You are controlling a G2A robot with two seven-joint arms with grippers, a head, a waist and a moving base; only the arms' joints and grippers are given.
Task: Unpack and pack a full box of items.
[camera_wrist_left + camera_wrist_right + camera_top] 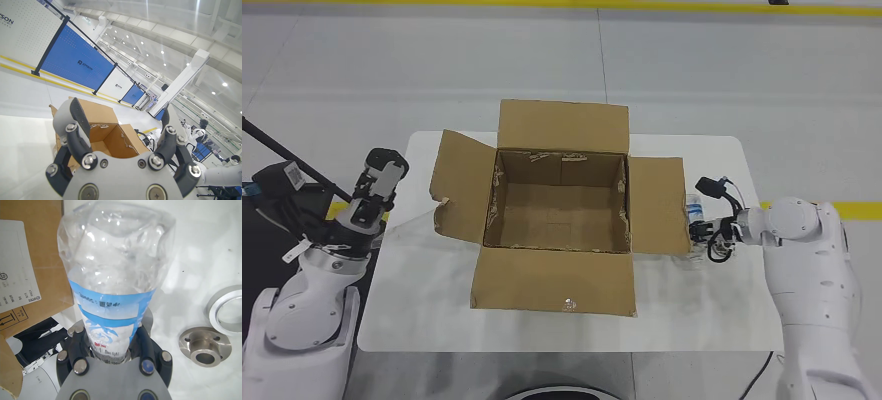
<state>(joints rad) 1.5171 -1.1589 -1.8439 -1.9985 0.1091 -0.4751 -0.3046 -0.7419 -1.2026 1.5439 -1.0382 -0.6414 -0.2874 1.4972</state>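
1. Bottle (115, 275): a crumpled clear plastic bottle with a blue label. It sits at the right of the table (542, 325), just beside the outer edge of the right flap (657, 205) of the box (557, 282).
2. Bottle axis: the long axis runs across the right gripper's line of reach. The neck end is in the claw and the base points toward the back of the table. The bottle lies on its side. Whether the base touches the table cannot be told.
3. Right gripper (112, 341): its claw pinches the bottle low on the label, near the neck.
4. Step in hand: the box is open and looks empty, while a flange (205, 346) and a ring (225, 317) lie on the table to the right of the bottle. Unpacking therefore appears finished or nearly so. The bottle is either the last item out or the first item back in.
5. Next move, if packing: lift the bottle clear of the right flap, carry it left over the box and lower it inside. Use a light grip, as the wall is thin and likely to buckle.
6. Next move, if unpacking: seat the bottle on the table, then release.
7. Left gripper (121, 108): its claw is spread and holds nothing. It sits at the left of the box, pointing upward.
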